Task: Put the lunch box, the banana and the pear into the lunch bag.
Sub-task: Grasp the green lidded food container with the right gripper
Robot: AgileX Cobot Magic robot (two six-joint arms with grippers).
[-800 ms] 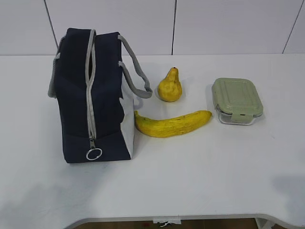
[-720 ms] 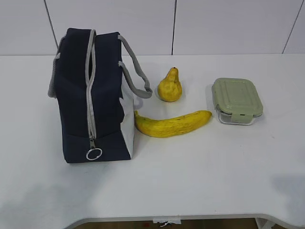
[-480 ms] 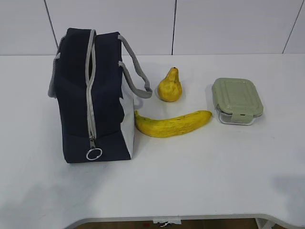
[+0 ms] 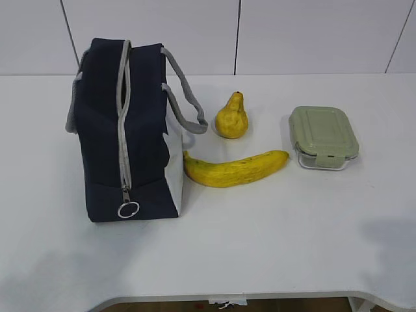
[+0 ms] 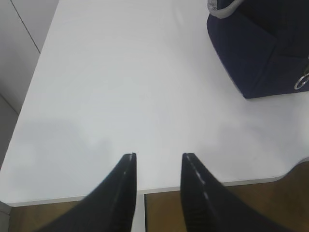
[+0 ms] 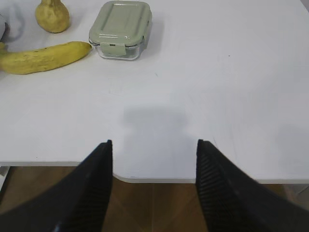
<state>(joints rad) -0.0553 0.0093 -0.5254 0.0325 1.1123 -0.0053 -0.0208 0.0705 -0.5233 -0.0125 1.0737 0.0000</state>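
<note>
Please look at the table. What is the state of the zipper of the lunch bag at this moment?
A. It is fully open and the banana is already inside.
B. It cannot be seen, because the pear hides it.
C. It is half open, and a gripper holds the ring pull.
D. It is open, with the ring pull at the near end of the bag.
D: on the lunch bag the grey zipper runs open to the ring pull at the near end, no gripper is near it, and the banana lies outside on the table.
</note>
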